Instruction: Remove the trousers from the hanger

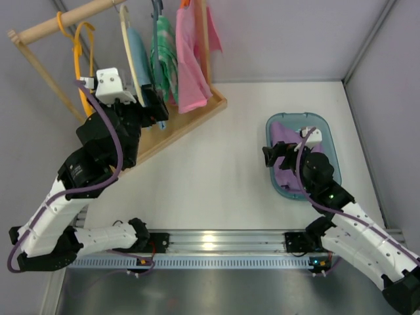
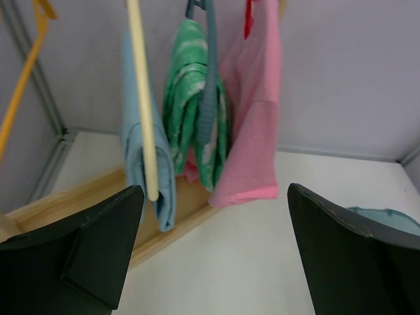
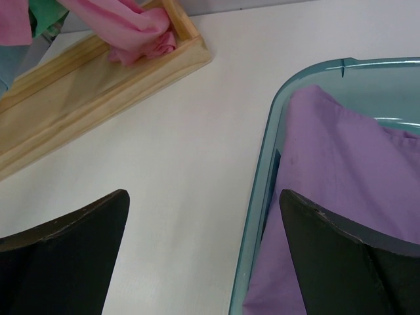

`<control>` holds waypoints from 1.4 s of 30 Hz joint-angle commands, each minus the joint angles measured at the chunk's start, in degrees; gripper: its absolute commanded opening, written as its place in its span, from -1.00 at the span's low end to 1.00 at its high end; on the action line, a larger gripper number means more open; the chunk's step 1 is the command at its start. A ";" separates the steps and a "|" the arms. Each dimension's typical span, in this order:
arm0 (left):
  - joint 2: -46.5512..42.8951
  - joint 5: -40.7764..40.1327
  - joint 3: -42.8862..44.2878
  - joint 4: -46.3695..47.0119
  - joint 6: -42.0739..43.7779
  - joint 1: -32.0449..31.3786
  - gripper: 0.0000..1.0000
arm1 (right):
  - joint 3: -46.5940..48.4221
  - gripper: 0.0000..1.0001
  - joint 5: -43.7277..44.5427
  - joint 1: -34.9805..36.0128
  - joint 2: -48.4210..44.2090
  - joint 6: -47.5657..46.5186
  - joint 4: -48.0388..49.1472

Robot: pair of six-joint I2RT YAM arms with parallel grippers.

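Trousers [image 2: 130,131]: plain light blue. Hanger [image 2: 146,118]: cream. Second hanger [image 2: 25,85]: yellow-orange. Garments: green-and-white mottled [image 2: 187,98]; plain pink [image 2: 252,131]. Cloth [image 3: 341,184]: purple. Tub [image 3: 259,223]: translucent teal. Desk [image 3: 197,151]: white.

Bright, even, diffuse light falls from above in all three views, leaving only faint, soft shadows on the white table [image 1: 223,164] and one small glare spot on the metal rail [image 1: 209,244] at the near edge. The left wrist view is slightly soft, with the pink garment [image 2: 252,131] blurred. The left gripper's fingers [image 2: 98,256] and the right gripper's fingers [image 3: 65,262] show as dark, underexposed, nearly featureless shapes.
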 commanded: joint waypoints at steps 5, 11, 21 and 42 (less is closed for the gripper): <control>8.02 -19.74 4.87 8.31 15.00 0.16 0.95 | 2.25 0.99 -0.16 0.74 0.60 0.75 1.04; 11.53 -8.90 5.65 10.57 12.33 10.16 0.81 | 1.63 0.99 0.02 0.74 -0.81 0.93 1.04; 19.71 6.15 12.24 5.10 4.76 27.56 0.61 | 1.72 0.99 -0.25 0.74 0.16 0.93 1.04; 25.52 17.34 12.69 7.56 3.43 38.04 0.08 | 2.25 0.99 -0.95 0.74 1.56 0.75 1.13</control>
